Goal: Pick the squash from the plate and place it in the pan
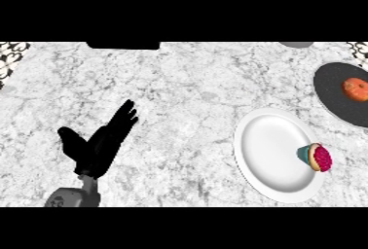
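Observation:
An orange squash (355,89) lies in the dark round pan (338,99) at the right edge of the head view. Below and left of the pan stands a white plate (269,151) with bare white surface. At the plate's right rim sits a small cupcake (316,156) with a teal wrapper and magenta top. My left hand (101,143) rests open at the lower left, fingers straight and pointing up to the right, far from plate and pan. My right hand does not show.
The counter is grey-white marble. A dark rectangular thing (123,45) lies at the top edge, and a grey rounded thing (296,44) at the top right. Patterned tiles (10,56) show in the top corners.

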